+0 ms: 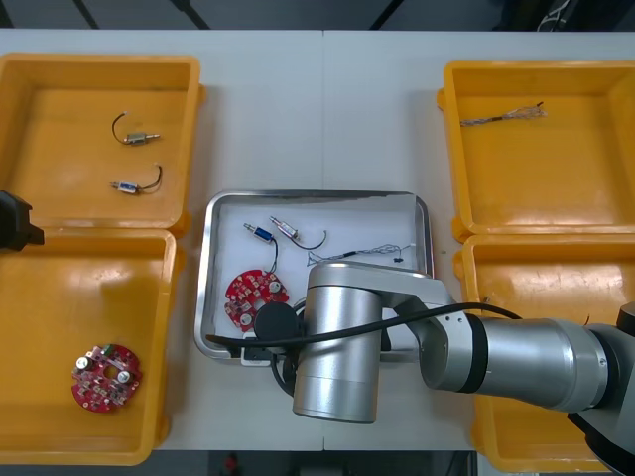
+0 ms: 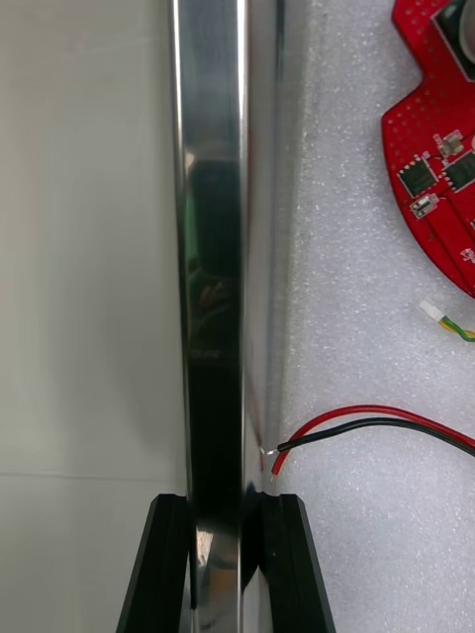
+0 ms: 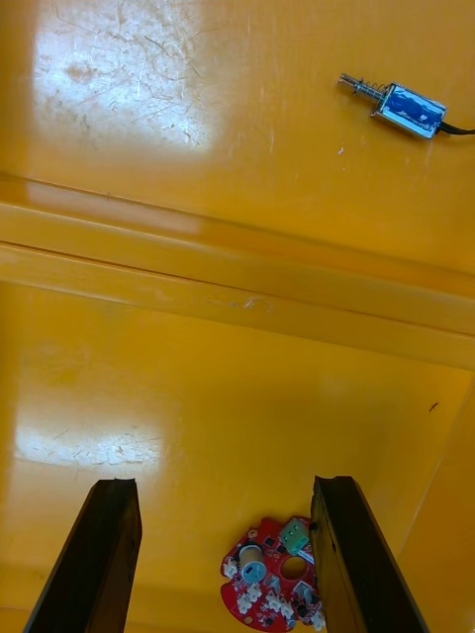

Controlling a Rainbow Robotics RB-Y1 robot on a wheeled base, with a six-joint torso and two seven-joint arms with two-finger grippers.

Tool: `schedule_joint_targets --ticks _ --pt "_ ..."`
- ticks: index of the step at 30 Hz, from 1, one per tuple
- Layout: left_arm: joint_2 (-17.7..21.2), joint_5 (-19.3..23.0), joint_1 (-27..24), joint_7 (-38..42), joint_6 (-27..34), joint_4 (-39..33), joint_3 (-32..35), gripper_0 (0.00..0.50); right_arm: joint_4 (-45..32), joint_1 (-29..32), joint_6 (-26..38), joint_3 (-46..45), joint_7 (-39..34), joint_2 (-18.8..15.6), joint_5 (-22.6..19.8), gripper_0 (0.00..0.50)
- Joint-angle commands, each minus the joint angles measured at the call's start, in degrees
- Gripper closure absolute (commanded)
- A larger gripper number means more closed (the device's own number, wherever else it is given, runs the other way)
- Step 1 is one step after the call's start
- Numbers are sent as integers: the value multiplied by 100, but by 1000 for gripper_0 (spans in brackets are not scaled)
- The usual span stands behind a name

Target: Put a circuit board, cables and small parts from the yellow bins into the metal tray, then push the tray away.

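- While the right claw (image 2: 223, 504) is clamped on the rim of the metal tray (image 2: 213, 247), a red circuit board (image 2: 435, 148) and red and black wires (image 2: 396, 420) lie inside, just beyond its fingers.
- The left claw (image 3: 223, 483) hangs with fingers apart over a yellow bin (image 3: 198, 396). A second circuit board (image 3: 272, 574) lies below it, and a small metal part (image 3: 406, 107) sits farther off.

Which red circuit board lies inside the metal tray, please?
The board beside the right gripper, which grips the tray rim; the other board lies in the near left yellow bin.
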Motion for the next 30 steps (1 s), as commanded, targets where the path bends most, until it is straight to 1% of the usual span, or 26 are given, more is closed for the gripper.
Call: schedule_joint_targets --ticks 1,17,22,23,25,30 --pt "123 3 25 -396 -57 -9 162 0 -45 21 -69 77 -206 79 215 500" --pt "123 3 25 -396 -57 -9 162 0 -45 -840 -500 77 -39 -378 241 500" --pt "123 3 25 -396 -57 -9 162 0 -19 -1060 -852 77 31 -660 241 500" --pt "123 3 25 -396 -57 -9 162 0 -19 -1060 -852 77 31 -660 241 500" --pt "123 3 25 -396 -57 -9 162 0 51 -1174 -1071 77 66 -800 232 500" --pt "123 3 25 -396 -57 -9 162 0 376 -1420 -1370 77 137 -853 224 500"
